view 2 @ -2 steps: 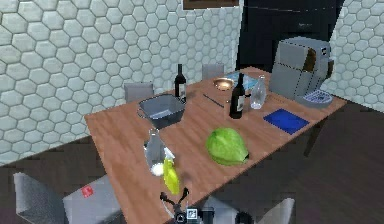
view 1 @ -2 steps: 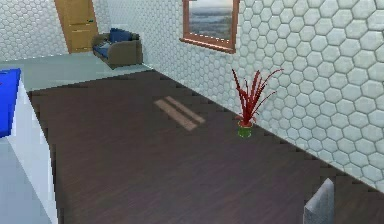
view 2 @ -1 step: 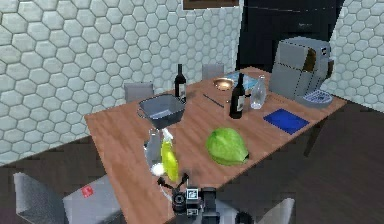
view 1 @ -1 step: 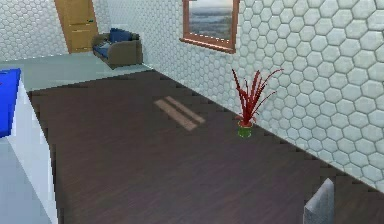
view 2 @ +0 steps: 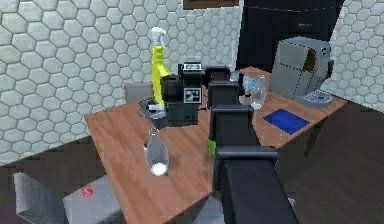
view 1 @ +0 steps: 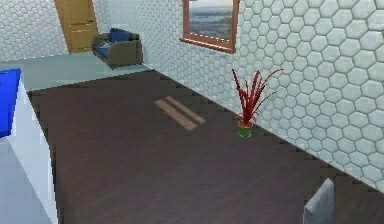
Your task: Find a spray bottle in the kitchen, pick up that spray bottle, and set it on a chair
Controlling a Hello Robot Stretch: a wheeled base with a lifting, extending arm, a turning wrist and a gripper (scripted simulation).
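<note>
A yellow-green spray bottle (view 2: 156,68) with a white head stands upright at the far end of the arm, mostly against the hexagon-tiled wall. The gripper (view 2: 160,106) is a dark body just below it, left of the two white marker squares. The gripper's body hides the bottle's base and the wooden table (view 2: 120,130) lies behind, so I cannot tell whether the gripper holds it. One grey chair (view 2: 45,200) sits at the arm side view's bottom left. Another chair back (view 1: 320,206) shows low in the forward view's right.
The table also carries a clear glass vessel (view 2: 155,155), another like it (view 2: 256,94), a blue mat (view 2: 283,120) and a grey machine (view 2: 300,65). The forward view has dark open floor, a red potted plant (view 1: 246,104), an armchair (view 1: 118,48), a door (view 1: 77,25) and a blue-topped counter (view 1: 10,100).
</note>
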